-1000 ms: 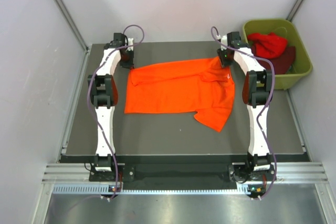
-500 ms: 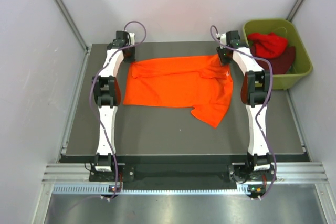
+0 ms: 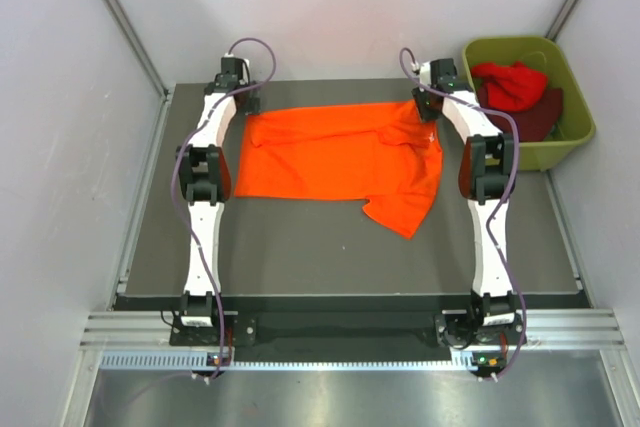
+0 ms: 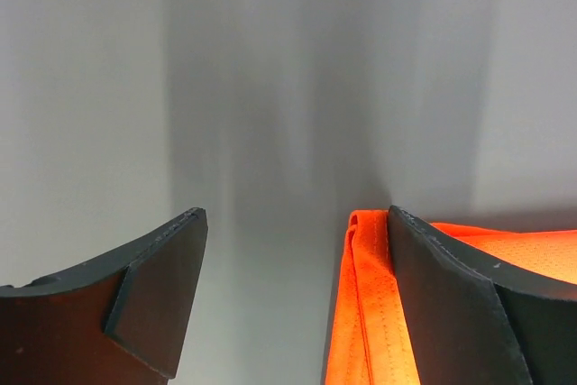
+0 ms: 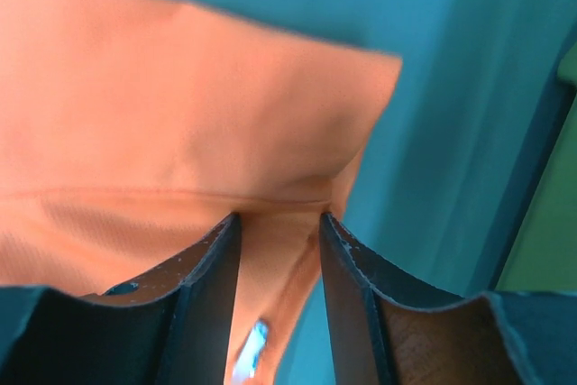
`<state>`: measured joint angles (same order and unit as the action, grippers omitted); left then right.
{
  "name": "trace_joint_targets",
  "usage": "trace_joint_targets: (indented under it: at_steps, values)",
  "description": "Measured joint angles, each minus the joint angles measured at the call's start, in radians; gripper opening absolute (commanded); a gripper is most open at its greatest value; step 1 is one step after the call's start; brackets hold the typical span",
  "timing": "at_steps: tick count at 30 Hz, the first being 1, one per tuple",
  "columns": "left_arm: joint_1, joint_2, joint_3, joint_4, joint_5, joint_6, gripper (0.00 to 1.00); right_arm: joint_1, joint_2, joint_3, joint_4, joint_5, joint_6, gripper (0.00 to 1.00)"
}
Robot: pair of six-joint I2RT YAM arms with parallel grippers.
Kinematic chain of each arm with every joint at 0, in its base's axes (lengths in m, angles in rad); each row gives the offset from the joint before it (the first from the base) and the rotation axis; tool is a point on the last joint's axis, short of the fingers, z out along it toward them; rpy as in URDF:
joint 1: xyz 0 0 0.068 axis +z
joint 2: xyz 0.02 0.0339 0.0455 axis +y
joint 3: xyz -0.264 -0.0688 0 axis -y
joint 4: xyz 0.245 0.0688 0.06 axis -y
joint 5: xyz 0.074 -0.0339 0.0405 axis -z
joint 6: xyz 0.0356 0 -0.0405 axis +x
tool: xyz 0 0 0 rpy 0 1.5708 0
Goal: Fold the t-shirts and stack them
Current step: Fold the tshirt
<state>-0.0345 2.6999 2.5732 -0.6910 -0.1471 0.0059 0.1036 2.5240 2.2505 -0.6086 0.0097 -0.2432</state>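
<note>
Now, left jaws wide, orange t-shirt hem loose between them, hugging one finger; right jaws narrow, parted over shirt near its corner; cloth spread on tabletop between both jaws; best lift left straight up, avoid snagging hem, then free right likewise.

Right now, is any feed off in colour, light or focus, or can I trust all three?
Top external: even light, sharp, the orange t-shirt true in colour. Right wrist: heavy teal cast, the shirt looks pale salmon, the table turquoise; right fingers soft. Left wrist: soft grey shadow bands on the table; left fingers nearly black, the shirt's hem stitching in focus.
</note>
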Motion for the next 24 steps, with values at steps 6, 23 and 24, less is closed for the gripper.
trace_joint_targets:
  at_steps: [6, 23, 24]
  values:
    - [-0.005, -0.203, -0.243, -0.016, 0.006, -0.011, 0.86, 0.001, -0.187, -0.233, -0.023, 0.004, -0.017, 0.43]
    - [-0.008, -0.629, -0.764, -0.017, 0.306, -0.177, 0.61, 0.098, -0.837, -0.923, 0.021, -0.13, -0.184, 0.45]
    - [-0.008, -0.595, -0.753, -0.018, 0.322, -0.184, 0.54, 0.104, -0.837, -0.932, 0.015, -0.131, -0.19, 0.45]
